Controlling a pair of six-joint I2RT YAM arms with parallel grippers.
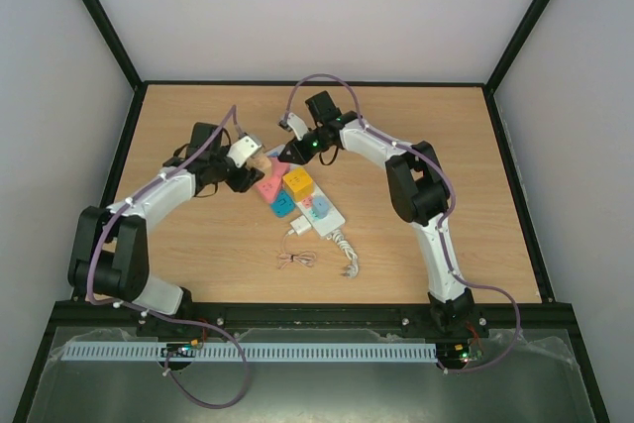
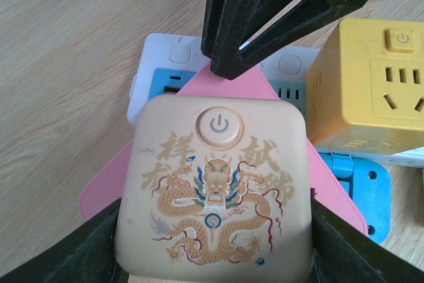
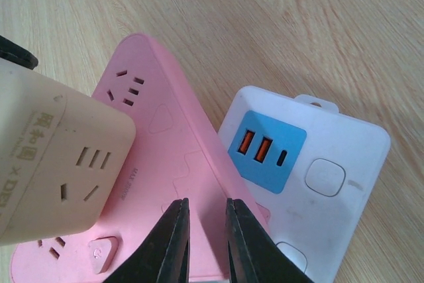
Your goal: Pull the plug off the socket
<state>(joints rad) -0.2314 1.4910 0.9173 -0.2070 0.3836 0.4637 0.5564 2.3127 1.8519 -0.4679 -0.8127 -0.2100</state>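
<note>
The left gripper (image 2: 213, 260) clasps a beige cube (image 2: 215, 183) printed with a dragon and a power button, its black fingers (image 2: 69, 253) pressed to either side. Beneath it a pink triangular block (image 2: 109, 187) overlaps the white socket (image 2: 165, 48). The right gripper (image 2: 228, 64), tips close together, meets the block's far corner. A yellow cube (image 2: 368, 91) stands at right, with a blue piece (image 2: 368, 193) in front of it.

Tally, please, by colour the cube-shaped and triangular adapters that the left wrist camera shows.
Beige cube: 1
Yellow cube: 1
Pink triangle: 1
Total: 3
</note>
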